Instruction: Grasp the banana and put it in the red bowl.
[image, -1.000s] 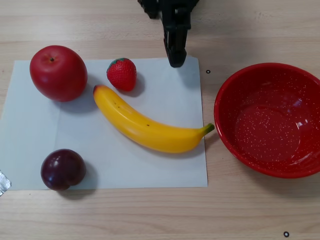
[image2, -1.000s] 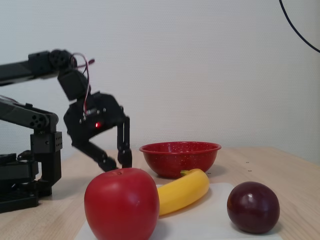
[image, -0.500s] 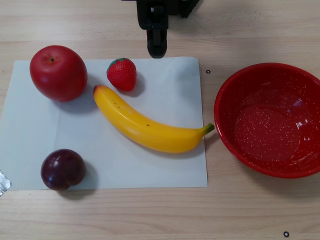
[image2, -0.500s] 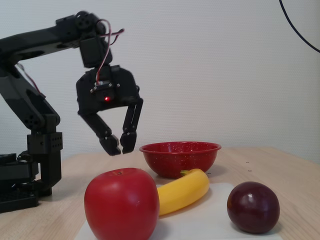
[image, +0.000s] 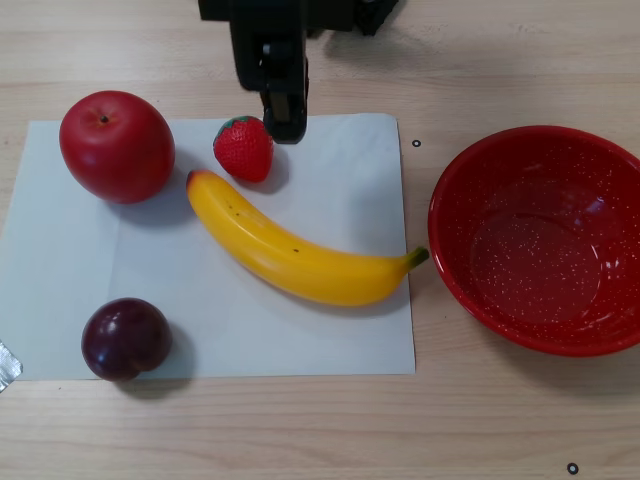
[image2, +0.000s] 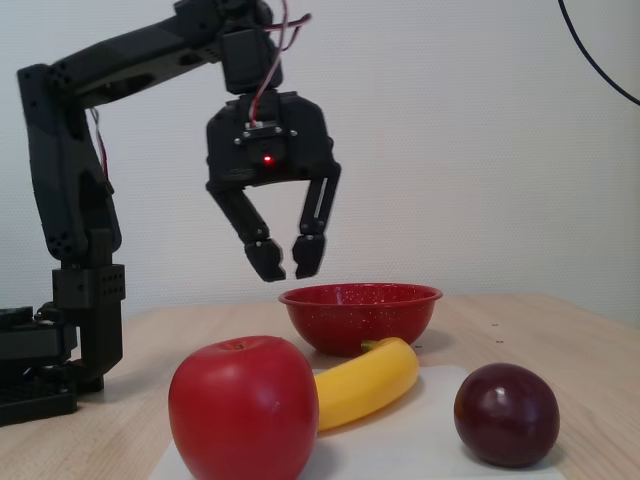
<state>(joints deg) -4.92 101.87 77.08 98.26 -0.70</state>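
Fixed view, nearest the lens: red apple (image2: 243, 408) at left and dark plum (image2: 506, 414) at right, both on a white paper sheet (image2: 400, 450).

Behind and between them, the banana (image2: 368, 382) lies flat on the sheet. Its far end sits just in front of the red bowl (image2: 361, 315); contact cannot be told from this view.

Other view: banana (image: 290, 249) runs diagonally across the sheet (image: 330, 170), orange-red blunt end at upper left near the strawberry (image: 243, 148), green stem at lower right by the sheet's right edge. The stem points toward the red bowl (image: 480, 190), a narrow gap between them.

Bowl rests on the bare wooden desk (image: 300, 430), right of the sheet. White speckles show inside.

Apple (image: 116, 146) is at the sheet's upper left, plum (image: 126, 338) at lower left, both apart from the banana.

In the fixed view: black arm (image2: 70, 200) based at left. End effector (image2: 286, 258) hangs well above the desk, fingers spread with a small gap at the tips, gripping nothing. In the other view it (image: 283, 125) enters from the top edge, beside the strawberry.
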